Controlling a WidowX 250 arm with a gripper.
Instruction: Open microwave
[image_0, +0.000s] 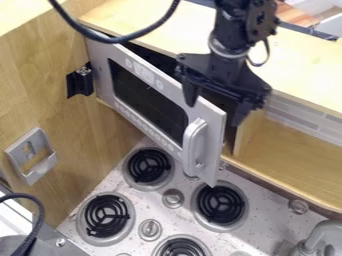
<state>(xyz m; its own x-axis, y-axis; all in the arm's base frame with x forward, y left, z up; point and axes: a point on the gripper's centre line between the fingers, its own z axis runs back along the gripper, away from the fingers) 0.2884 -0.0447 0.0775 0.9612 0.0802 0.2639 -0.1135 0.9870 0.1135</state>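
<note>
The gripper (215, 113) hangs over the free upper corner of the microwave door (150, 102), fingers spread, one on the front side and one on the opening side; contact cannot be confirmed. The door stands ajar directly beneath. It appears light and rigid, likely smooth-faced, and should swing on its hinge side with little resistance; pinching the flat face would probably slip. Recommended hold: pushing from the inner side near the free edge, where leverage is best. The door handle (194, 145), just below the gripper, offers a secondary hold.

Farther below the gripper, the coil burner (220, 204) and stove knob (173, 198) lie under the door's lower corner; a low fingertip could catch there. Away to the gripper's view-left, the side panel (37, 85) bounds the swing, with the wall bracket (80, 81) beside the hinge side. Between door and panel there is room for further opening, judged adequate if the arm keeps above the burners.
</note>
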